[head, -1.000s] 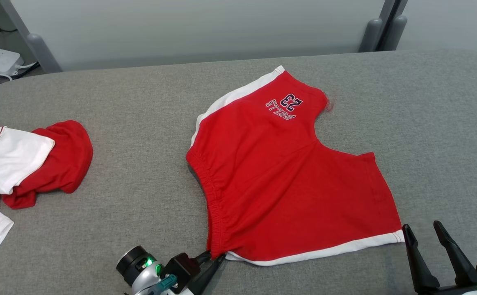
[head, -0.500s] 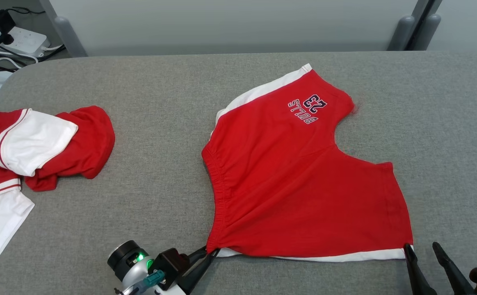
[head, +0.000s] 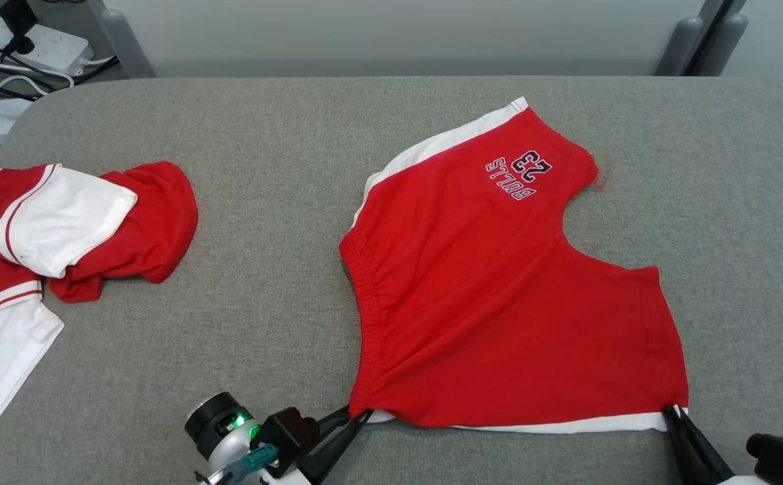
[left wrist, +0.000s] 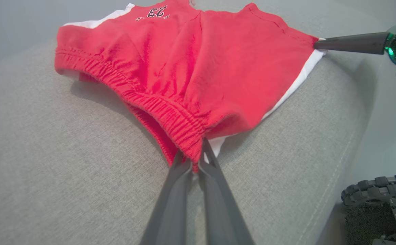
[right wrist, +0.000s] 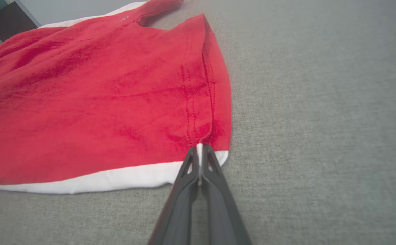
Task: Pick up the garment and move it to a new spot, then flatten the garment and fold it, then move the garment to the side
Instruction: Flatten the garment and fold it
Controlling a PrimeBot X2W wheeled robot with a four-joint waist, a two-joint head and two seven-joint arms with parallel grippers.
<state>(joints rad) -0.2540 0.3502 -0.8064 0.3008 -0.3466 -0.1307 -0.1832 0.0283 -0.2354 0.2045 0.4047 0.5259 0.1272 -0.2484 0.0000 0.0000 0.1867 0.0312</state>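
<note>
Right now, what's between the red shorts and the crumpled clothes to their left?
Nothing: bare grey tabletop separates shorts from clothes, per the head view.

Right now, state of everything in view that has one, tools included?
Red shorts with white side trim: spread flat, unfolded, two near corners pinched.
Left tool: shut on the waistband corner.
Right tool: shut on the white-trimmed hem corner.
Red-and-white garment pile: crumpled, untouched.
White power strip: plug inserted.
</note>
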